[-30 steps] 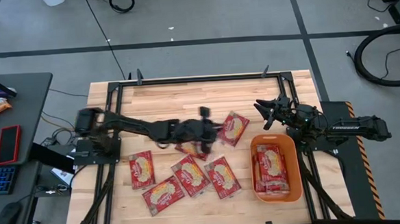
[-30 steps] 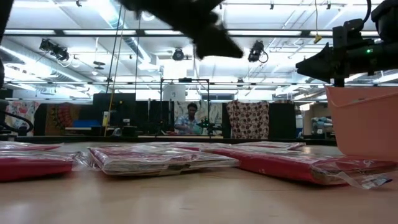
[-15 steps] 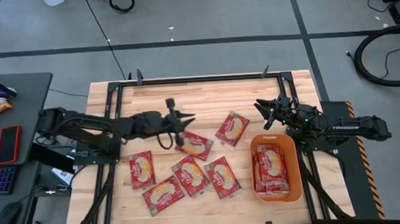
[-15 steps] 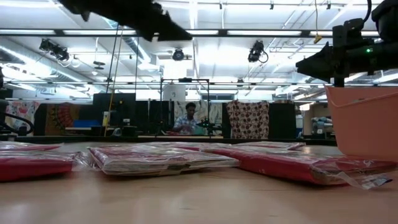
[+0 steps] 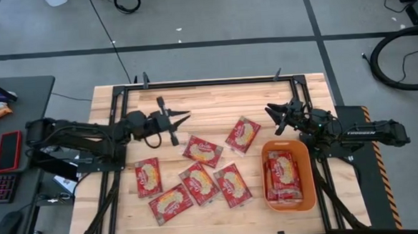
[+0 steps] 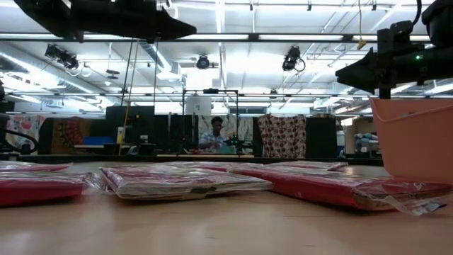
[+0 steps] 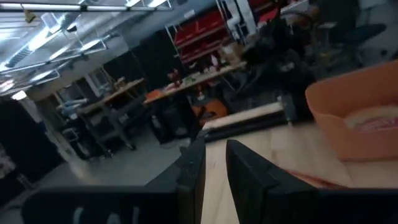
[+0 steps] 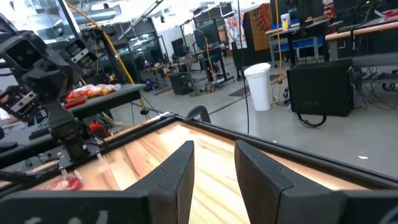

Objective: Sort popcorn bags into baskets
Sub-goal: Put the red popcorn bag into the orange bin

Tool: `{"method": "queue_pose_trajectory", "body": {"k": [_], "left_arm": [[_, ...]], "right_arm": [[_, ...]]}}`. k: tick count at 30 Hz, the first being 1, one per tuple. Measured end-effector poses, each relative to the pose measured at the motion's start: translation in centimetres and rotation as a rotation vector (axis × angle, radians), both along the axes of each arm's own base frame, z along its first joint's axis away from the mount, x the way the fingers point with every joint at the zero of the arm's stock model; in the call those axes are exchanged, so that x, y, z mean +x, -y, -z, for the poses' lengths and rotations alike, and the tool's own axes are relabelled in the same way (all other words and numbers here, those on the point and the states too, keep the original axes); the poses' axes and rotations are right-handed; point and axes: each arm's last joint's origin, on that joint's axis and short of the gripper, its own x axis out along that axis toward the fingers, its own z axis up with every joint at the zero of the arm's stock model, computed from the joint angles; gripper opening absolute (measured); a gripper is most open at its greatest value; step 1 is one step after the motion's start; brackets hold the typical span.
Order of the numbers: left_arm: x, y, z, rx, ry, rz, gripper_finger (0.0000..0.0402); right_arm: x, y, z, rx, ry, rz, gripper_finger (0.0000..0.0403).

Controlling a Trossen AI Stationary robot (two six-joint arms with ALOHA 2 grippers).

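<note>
- High view: the left claw (image 5: 172, 120) hangs over bare wood on the far-left part of the tabletop (image 5: 215, 95), fingers apart, nothing between them. Six popcorn bags (image 5: 203, 151) lie loose mid-table; more sit inside the orange basket (image 5: 268, 157) at near right. The right claw (image 5: 279, 113) waits just beyond the basket's far rim, empty too.
- Low view: the flat bags (image 6: 184, 180) lie low on the wood, overlapping from this angle, with the basket wall (image 6: 414, 138) at right. Both arms hang dark overhead.
- Left wrist view: two dark fingers (image 7: 189, 168) stand a slot apart, holding nothing, looking across the wood to the basket (image 7: 354, 118) and a red bag edge (image 7: 311, 179).
- Right wrist view: its fingers (image 8: 180, 168) are parted and bare; the left arm (image 8: 53, 93) shows far across the tabletop.
- Risk, judged from here: these packets are thin and slick. A descent onto a flat face could skid off, and crowded neighbours at the near cluster could be dragged along or pinched two at once.
</note>
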Motion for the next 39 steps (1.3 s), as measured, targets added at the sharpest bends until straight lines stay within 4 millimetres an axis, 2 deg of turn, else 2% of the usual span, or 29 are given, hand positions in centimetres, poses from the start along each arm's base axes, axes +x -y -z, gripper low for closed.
{"method": "queue_pose_trajectory", "body": {"k": [7, 16, 18, 23, 29, 34, 39], "left_arm": [[-1.1, 0.2, 2.2, -0.056, -0.056, 0.016, 0.0068], [-4.7, 0.3, 1.3, -0.055, 0.089, -0.056, 0.0068], [-5.6, 0.3, 1.7, -0.061, 0.086, -0.08, 0.0068], [-7.6, 0.4, 2.1, -0.072, 0.14, -0.087, 0.0068], [-9.0, 0.3, 2.5, -0.089, 0.182, -0.124, 0.0068], [-9.8, 0.0, 3.2, -0.117, 0.18, -0.182, 0.0068], [-10.3, 0.1, 3.3, -0.132, 0.175, -0.18, 0.0068]], "right_arm": [[0.0, 0.0, -0.5, -0.003, 0.053, -0.013, 0.012], [-0.1, -0.3, -1.6, 0.0, 0.193, -0.113, 0.012], [0.0, -0.3, -1.8, 0.0, 0.193, -0.118, 0.012], [1.0, -0.1, -3.3, 0.039, -0.011, -0.126, 0.0121], [3.4, 0.6, -4.8, 0.006, -0.217, -0.116, 0.0121], [6.0, 1.0, -5.0, 0.0, -0.364, -0.201, 0.0121], [8.6, 1.5, -4.8, 0.044, -0.613, -0.231, 0.0127]]}}
